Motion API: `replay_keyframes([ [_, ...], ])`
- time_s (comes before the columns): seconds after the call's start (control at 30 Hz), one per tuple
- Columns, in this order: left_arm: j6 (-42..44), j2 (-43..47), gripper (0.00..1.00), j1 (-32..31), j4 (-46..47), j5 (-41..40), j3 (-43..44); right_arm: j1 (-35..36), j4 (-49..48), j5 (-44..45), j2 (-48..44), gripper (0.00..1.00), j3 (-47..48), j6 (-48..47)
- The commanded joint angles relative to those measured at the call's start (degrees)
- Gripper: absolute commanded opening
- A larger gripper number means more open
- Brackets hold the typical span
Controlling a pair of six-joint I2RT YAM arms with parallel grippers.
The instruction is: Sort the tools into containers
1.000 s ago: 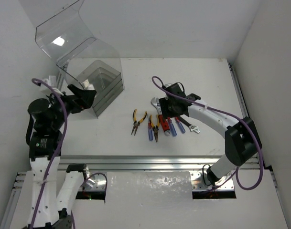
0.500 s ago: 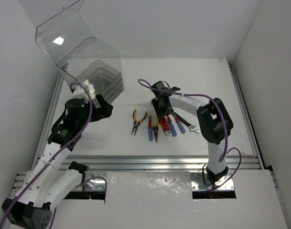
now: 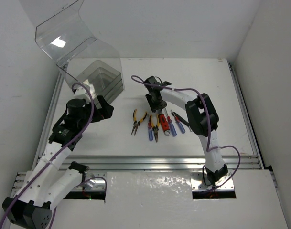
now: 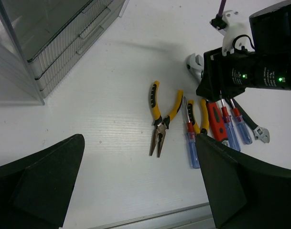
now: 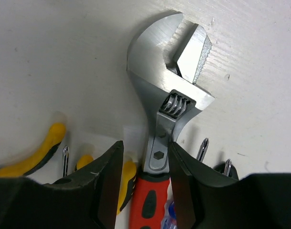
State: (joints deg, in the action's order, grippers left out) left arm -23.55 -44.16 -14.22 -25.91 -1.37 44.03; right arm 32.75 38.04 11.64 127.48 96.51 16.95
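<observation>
White table (image 3: pixel 202 86), top view: 1 clear box (image 3: pixel 95 88) at the far left, lid up, stacked trays (image 3: pixel 103 78) inside. 7 tools lie in a row mid-table, all outside the box: yellow pliers (image 3: pixel 138 121), blue screwdriver (image 3: pixel 150 131), second yellow pliers (image 3: pixel 156 129), red-handled wrench (image 3: pixel 164 125), 2 more blue screwdrivers, and a black-handled tool (image 3: pixel 189 124). That makes 2 pliers, 3 screwdrivers, 1 wrench and 1 black tool. The right gripper (image 3: pixel 155 104) is down over the wrench head. The left gripper (image 3: pixel 103 109) is beside the box, well apart from the tools.

Left wrist view: the left gripper (image 4: pixel 139 157) is spread wide and holds nothing. The same 7 tools show ahead of it, with the pliers (image 4: pixel 159 119) nearest and the box (image 4: pixel 64 33) at the upper left.

Right wrist view: the right gripper (image 5: pixel 146 167) straddles the wrench (image 5: pixel 171 95) neck just above the red grip, fingers (image 5: pixel 107 186) narrowly apart. There is a gap on one side, so it is not clamped, and the wrench lies flat on the table. 3 yellow handles and 3 screwdriver tips are visible.
</observation>
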Motion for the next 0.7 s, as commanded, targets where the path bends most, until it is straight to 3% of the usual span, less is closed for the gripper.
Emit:
replay_keyframes([
  [0.0,1.1,0.4,1.00,-0.3,2.4,0.5,0.1,-0.1,1.4,1.2,1.0,0.43,1.6,-0.3],
  [0.5,1.1,-0.7,1.00,-0.3,2.8,2.5,-0.2,-2.4,0.0,-2.2,-0.9,0.48,-2.1,-0.2],
  [0.63,0.9,-0.1,1.00,-0.3,2.9,2.2,-0.3,-2.3,-0.2,-3.9,1.2,0.39,-2.3,-0.3],
  [0.67,0.8,-0.3,1.00,-0.4,3.0,2.2,-0.3,-2.4,-0.5,-3.8,1.5,0.30,-2.3,-0.3],
])
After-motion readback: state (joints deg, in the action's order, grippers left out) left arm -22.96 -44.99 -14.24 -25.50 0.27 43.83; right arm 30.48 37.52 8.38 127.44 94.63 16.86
